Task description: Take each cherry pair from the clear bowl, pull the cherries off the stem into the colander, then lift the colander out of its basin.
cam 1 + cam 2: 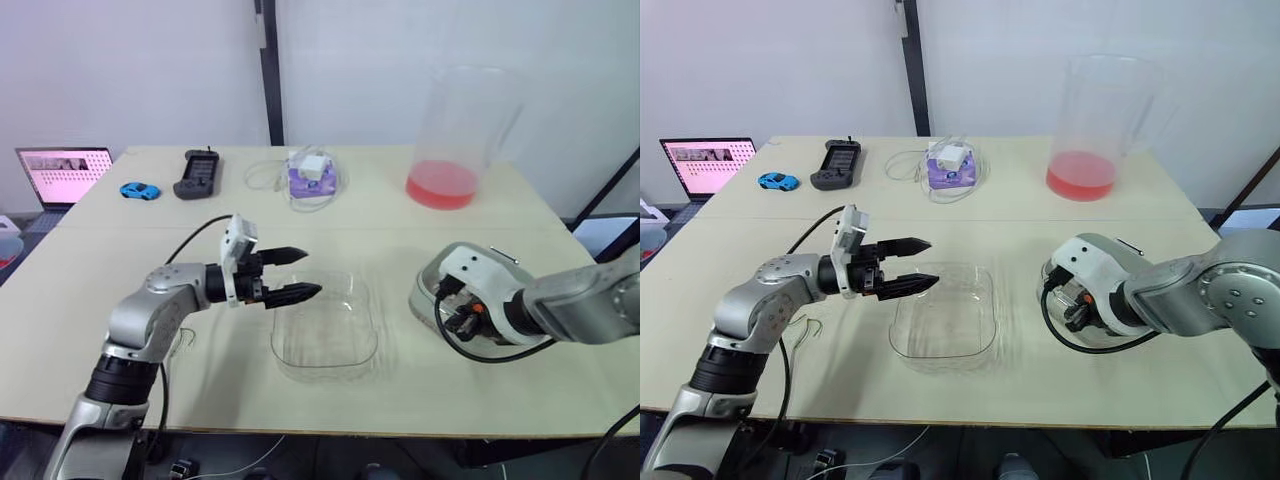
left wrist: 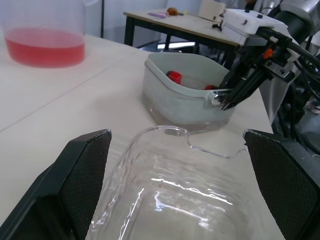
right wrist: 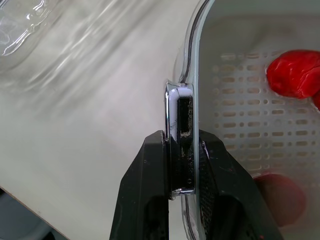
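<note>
On the right side of the table (image 1: 120, 290), the right gripper (image 3: 181, 145) has its black fingers pressed together on the handle tab (image 3: 179, 102) at the colander (image 2: 180, 97) rim. The colander sits in its basin just beside the clear bowl (image 1: 325, 330), with red cherries (image 3: 292, 72) inside. The left gripper (image 1: 310, 272) hovers over the bowl's left rim, fingers spread.

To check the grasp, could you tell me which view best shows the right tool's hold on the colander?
The right wrist view: the right tool is shut on the colander's rim handle, seen close. The left wrist view shows it from afar; in the eye views the contact is hidden.
</note>
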